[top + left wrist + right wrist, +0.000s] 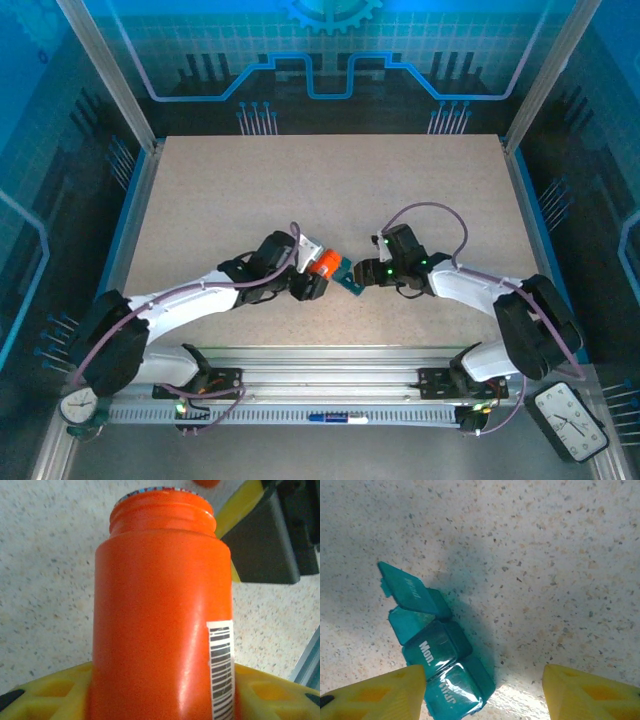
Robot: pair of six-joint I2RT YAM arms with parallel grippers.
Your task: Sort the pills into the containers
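Note:
My left gripper (312, 276) is shut on an orange cylindrical bottle (322, 263). In the left wrist view the bottle (160, 610) stands between the yellow fingers (45, 690), its capless mouth pointing away and a barcode label on its side. Just right of the bottle lies the dark-teal pill box, the containers (347, 272). In the right wrist view the containers (437, 655) lie on the table with the far end lid flipped up and the "Mon." lid shut. My right gripper (482, 682) is open, its left finger (380, 695) beside the box. The pills are out of view.
A speckled beige table (320, 190) with raised blue side rails. A small orange object (205, 482) lies past the bottle mouth. A metal rail (320, 385) runs along the near edge. A clock (568, 420) sits at the front right and a dial gauge (78, 405) at the front left.

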